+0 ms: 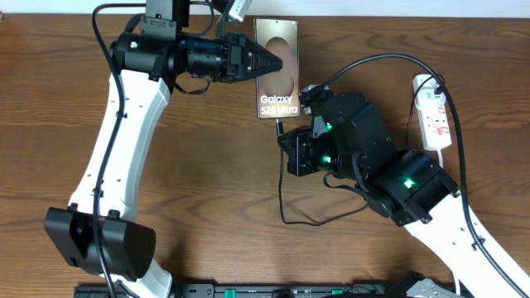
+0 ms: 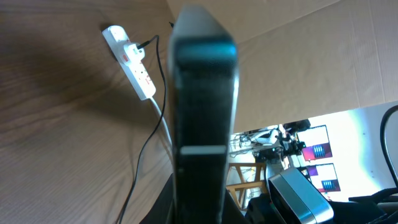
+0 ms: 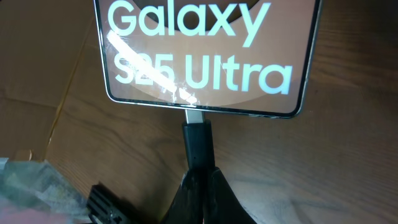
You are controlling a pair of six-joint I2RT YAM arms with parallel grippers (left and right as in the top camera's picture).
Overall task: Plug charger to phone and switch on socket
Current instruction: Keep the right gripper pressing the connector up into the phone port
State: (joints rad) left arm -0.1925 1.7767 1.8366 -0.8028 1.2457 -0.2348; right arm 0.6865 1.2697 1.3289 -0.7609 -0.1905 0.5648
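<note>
From above, we see the phone (image 1: 277, 70) at the 12 o'clock side of the table (image 1: 207, 182). The left gripper (image 1: 267, 60) is closed on its 9 o'clock edge. At the phone's 6 o'clock edge the right gripper (image 1: 284, 136) is pinched shut on the connector (image 1: 279, 126) of the charger (image 1: 281, 190), whose cable loops away towards 6 o'clock and passes under the right arm. The socket (image 1: 433, 116) lies well apart at 3 o'clock. We judge that reaching for its switch could drag the cable and pull the connector out, or snag the loop on the arm.

In the left wrist view the phone stands edge-on, filling the middle, so the fingers holding it are mostly hidden. If that narrow hold is off-centre, a push from the other side could make the phone pivot or slide. The socket sits at 10 o'clock, with its white cord (image 2: 163, 124) running towards 6 o'clock.

In the right wrist view the connector's metal tip (image 3: 194, 115) meets the phone's lower edge at 12 o'clock, with the closed fingers below it. Some metal shows, so we suspect it is not fully seated. A slight tilt could jam or bend the tip. Letting go early could let it drop out.
</note>
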